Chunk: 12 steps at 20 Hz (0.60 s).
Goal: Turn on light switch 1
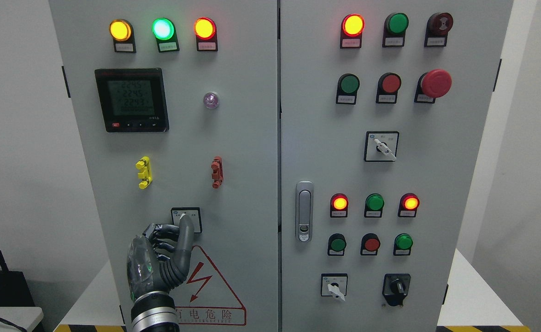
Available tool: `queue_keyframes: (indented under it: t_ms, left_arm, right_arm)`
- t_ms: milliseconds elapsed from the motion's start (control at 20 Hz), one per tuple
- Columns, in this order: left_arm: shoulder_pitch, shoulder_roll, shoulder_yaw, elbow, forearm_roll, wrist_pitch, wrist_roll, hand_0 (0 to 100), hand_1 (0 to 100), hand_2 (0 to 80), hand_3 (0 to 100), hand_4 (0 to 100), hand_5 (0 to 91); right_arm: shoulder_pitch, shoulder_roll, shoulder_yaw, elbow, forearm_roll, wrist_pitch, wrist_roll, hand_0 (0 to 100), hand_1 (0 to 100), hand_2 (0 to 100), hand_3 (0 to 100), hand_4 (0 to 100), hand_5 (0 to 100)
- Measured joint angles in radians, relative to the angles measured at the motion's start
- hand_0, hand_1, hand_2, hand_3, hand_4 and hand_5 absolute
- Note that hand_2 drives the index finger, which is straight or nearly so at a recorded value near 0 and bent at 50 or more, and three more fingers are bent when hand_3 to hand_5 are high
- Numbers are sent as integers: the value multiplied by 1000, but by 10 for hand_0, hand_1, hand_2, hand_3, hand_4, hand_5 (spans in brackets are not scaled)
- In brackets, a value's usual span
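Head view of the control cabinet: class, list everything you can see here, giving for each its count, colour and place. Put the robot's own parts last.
Cabinet: one, grey, two doors, fills the view.
Top lamps, left door: three lit; yellow, green, red.
Meter: one, black, upper left door.
Clips: two; yellow and red, mid left door.
Light switch 1: one, black frame, lower left door.
Warning triangle: one, red, bottom left door.
Door latch: one, silver, right door's left edge.
Emergency stop: one, red, upper right door.
Left hand: one, grey, a finger up on the switch.
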Motion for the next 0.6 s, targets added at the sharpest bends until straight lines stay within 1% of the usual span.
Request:
queue_keyframes:
  t_ms: [301, 451, 601]
  left_arm:
    - [-1, -1, -3, 1, -1, 7, 0, 258, 387, 560, 690, 759, 730]
    - [-1, -1, -3, 1, -1, 9, 1, 241, 421, 563, 696, 761, 735]
    - [-1, -1, -4, 1, -1, 9, 2, 216, 431, 567, 702, 762, 736]
  right_arm:
    - [0, 0, 0, 0, 0, 0, 0, 120, 389, 0, 0, 0, 0]
    - [0, 0, 0, 0, 0, 0, 0, 120, 389, 0, 0, 0, 0]
    - [0, 0, 0, 0, 0, 0, 0, 120, 389, 0, 0, 0, 0]
